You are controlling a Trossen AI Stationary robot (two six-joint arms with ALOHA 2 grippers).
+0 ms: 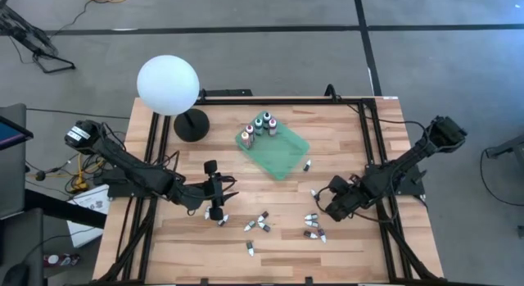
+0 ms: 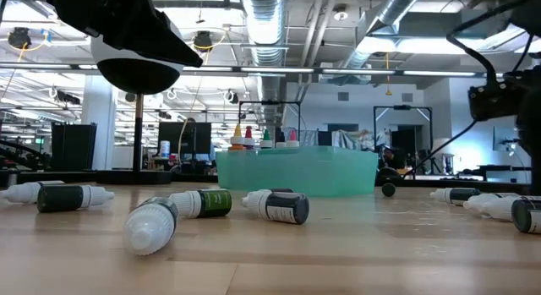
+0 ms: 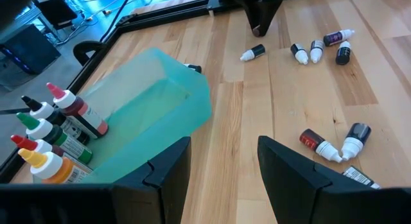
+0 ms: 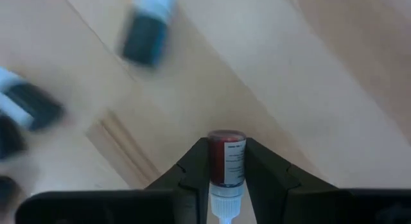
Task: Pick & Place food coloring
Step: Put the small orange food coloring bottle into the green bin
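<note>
The food coloring is many small bottles. Several stand in the far-left corner (image 3: 58, 134) of the green tray (image 1: 282, 155). Others lie loose on the wooden table (image 1: 262, 222) (image 3: 318, 47). My right gripper (image 4: 226, 179), low over the table's right part (image 1: 326, 208), is shut on a small red bottle (image 4: 226, 161) with a white tip. My left gripper (image 3: 225, 169) hovers open at the table's left-centre (image 1: 225, 190), nothing between its fingers, with the tray on one side and loose bottles (image 3: 340, 144) on the other. My right gripper pinches the red bottle's body (image 4: 226, 166) between its two fingers, one on each side. The fingers come steeply from above and close across the bottle. Whether its base rests on the table I cannot tell.
A white globe lamp (image 1: 168, 85) on a black base (image 1: 191, 124) stands at the far left. A black frame (image 1: 368, 130) borders the table. Loose bottles (image 1: 313, 220) lie near my right gripper and along the near edge (image 2: 152, 223). Bare wood lies between the tray and the near bottles.
</note>
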